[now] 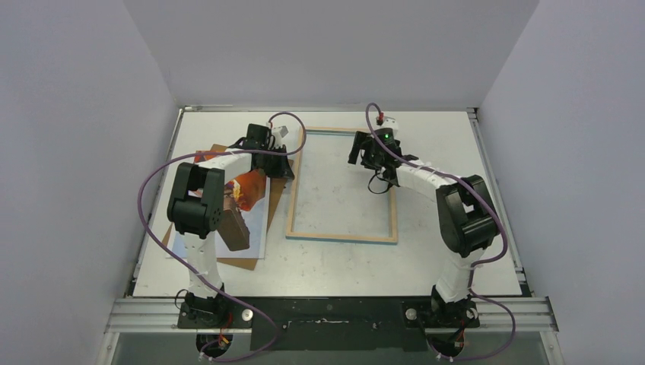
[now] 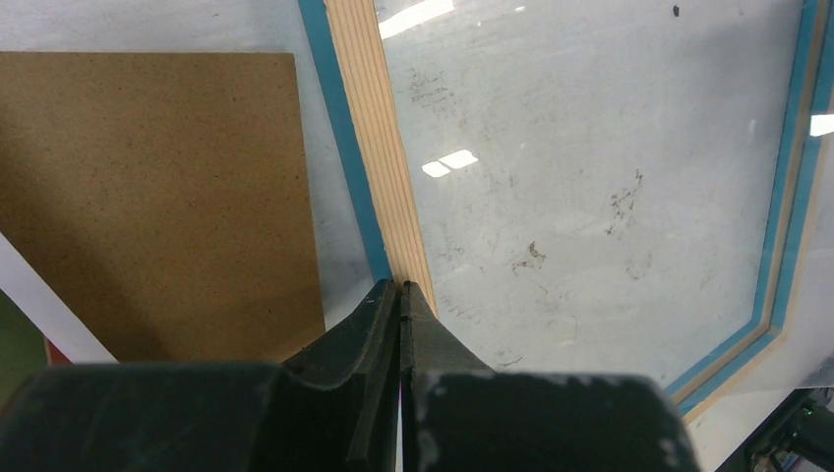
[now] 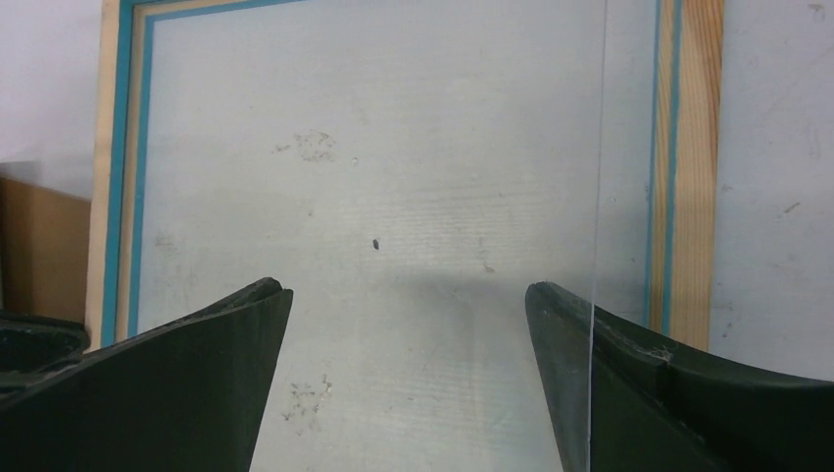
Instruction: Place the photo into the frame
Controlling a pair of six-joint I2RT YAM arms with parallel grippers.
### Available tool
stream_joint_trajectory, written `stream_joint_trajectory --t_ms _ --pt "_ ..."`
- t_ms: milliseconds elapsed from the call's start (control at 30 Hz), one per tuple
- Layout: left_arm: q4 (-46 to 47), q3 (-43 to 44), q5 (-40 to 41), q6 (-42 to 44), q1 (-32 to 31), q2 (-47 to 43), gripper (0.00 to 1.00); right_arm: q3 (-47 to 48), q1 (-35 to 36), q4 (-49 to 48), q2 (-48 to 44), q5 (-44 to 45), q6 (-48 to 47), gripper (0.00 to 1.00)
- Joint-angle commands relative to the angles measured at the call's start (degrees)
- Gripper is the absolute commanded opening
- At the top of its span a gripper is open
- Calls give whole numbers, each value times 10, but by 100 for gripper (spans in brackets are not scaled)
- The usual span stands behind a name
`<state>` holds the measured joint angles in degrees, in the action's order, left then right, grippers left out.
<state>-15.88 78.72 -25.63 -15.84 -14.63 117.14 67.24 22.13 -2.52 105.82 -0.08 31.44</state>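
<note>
Now left gripper (image 2: 400,295) sits closed at an edge of the frame (image 2: 379,147), right gripper (image 3: 408,290) open above it.

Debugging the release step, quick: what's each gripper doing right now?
Left gripper: closed, the edge of a clear sheet between its fingers.
Right gripper: open, holding nothing, above the frame.

Frame (image 1: 342,237) blue-edged, pale wood — photo (image 1: 247,190) orange-red.

A brown board (image 2: 157,197) lies flat on the scuffed white counter (image 1: 342,266), on its left half. Plain pale walls (image 1: 327,46) enclose the counter on three sides.
</note>
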Motion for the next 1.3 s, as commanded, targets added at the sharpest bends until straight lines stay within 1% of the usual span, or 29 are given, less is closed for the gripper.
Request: stream_joint_trajectory --t_ms 0,67,233,433,833,1033,1267 --pt "-20 -15 -50 -2 -18 14 0 46 32 68 8 53 -31 92" --pt "-20 -15 -49 -2 -17 14 0 56 39 85 12 72 -40 90" --pt "-19 -16 -51 -3 -16 13 0 78 54 118 25 114 -54 90" --pt "-19 -17 -52 -4 -13 11 0 98 59 147 42 135 -66 90" --pt "-18 -19 -53 -4 -7 10 0 107 54 162 41 114 -88 90" --pt "-18 -22 -54 -3 -5 7 0 95 42 167 33 116 -92 90" --pt "-18 -22 -54 -3 -4 7 0 85 28 162 17 91 -96 90"
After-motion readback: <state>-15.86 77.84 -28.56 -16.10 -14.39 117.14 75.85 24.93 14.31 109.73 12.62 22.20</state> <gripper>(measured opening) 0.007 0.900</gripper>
